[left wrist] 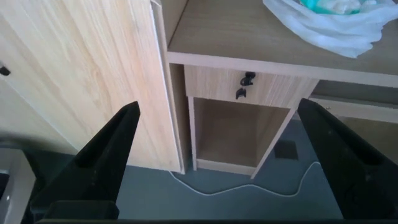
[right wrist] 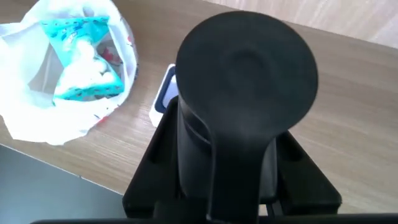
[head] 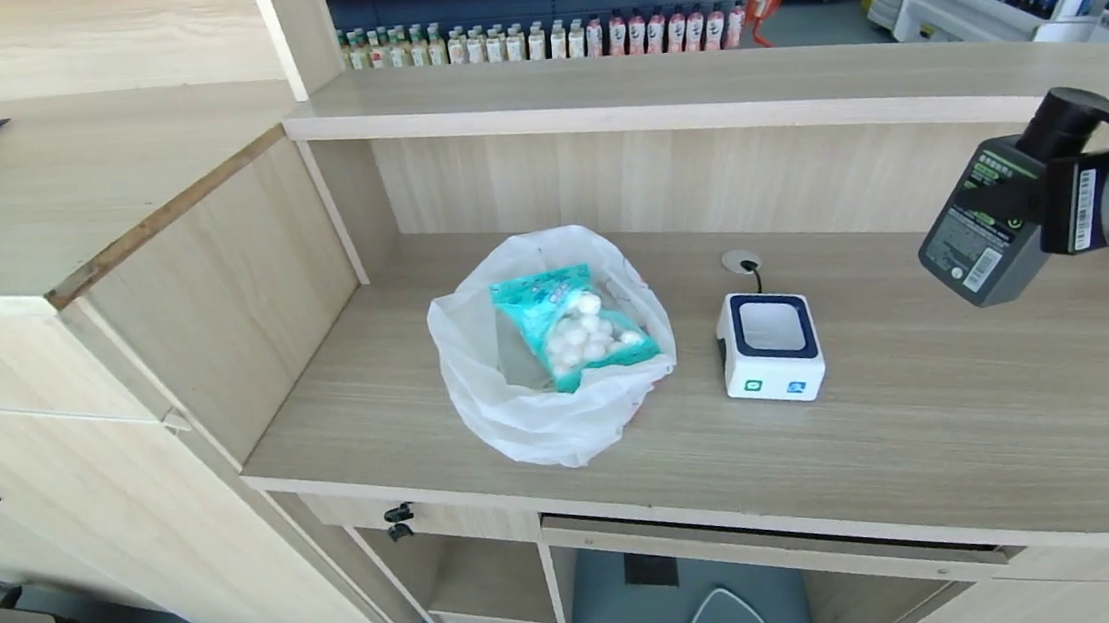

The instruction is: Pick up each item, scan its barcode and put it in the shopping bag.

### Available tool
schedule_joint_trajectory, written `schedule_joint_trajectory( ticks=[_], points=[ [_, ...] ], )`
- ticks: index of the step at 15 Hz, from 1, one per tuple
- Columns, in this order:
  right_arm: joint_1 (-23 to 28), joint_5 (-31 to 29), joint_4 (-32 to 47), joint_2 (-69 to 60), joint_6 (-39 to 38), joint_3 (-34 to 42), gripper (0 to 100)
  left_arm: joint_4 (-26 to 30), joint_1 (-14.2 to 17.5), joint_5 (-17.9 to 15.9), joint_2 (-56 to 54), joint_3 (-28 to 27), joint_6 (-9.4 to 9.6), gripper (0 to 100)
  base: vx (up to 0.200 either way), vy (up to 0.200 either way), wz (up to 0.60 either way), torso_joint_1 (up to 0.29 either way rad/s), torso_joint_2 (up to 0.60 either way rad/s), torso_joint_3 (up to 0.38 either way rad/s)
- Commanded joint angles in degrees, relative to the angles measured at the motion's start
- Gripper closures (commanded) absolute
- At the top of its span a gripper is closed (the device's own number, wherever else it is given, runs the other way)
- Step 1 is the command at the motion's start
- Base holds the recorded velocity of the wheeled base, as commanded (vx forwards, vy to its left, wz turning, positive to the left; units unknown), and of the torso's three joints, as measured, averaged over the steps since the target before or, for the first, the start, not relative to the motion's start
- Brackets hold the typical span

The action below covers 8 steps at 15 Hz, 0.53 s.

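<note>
A white plastic shopping bag stands open on the wooden counter, with a teal snack packet of white balls inside it. To its right sits a white barcode scanner with a dark glass top. My right gripper is shut on a dark grey bottle with a black cap, held tilted in the air above the counter's right side, beyond the scanner. In the right wrist view, the bag and scanner lie left of the bottle. My left gripper hangs open in front of the counter's front edge.
A raised shelf ledge runs behind the counter, and a tall cabinet side walls in the left. Under the counter are a small drawer, an open cubby and a cable on the floor. Bare counter lies in front of and right of the scanner.
</note>
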State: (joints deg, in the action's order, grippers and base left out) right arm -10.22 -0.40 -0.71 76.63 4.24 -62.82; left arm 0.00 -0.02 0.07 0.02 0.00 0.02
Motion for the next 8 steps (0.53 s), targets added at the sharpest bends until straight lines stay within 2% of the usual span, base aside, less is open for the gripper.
schedule_joint_trajectory(
  ticks=[1, 4, 6, 8],
  points=[
    [-0.07, -0.04, -0.17, 1.24, 0.06, -0.55, 100, 0.0, 0.02, 0.01, -0.02, 0.0, -0.02, 0, 0.0, 0.0, 0.6, -0.178, 0.54, 0.364],
    [-0.07, -0.04, -1.4, 2.82, 0.15, -1.25, 100, 0.0, 0.02, 0.01, -0.02, 0.0, -0.02, 0, 0.0, 0.0, 0.6, -0.178, 0.54, 0.354],
    [-0.07, -0.04, -6.76, 4.67, -0.29, -0.81, 100, 0.0, 0.02, 0.01, -0.02, 0.0, -0.02, 0, 0.0, 0.0, 0.6, -0.144, 0.52, 0.366],
    [-0.07, 0.93, -9.93, 7.66, -1.78, -2.05, 100, 0.0, 0.02, 0.01, -0.02, 0.0, 0.06, 0, 0.0, 0.0, 0.0, -0.117, 0.43, 0.305]
  ],
)
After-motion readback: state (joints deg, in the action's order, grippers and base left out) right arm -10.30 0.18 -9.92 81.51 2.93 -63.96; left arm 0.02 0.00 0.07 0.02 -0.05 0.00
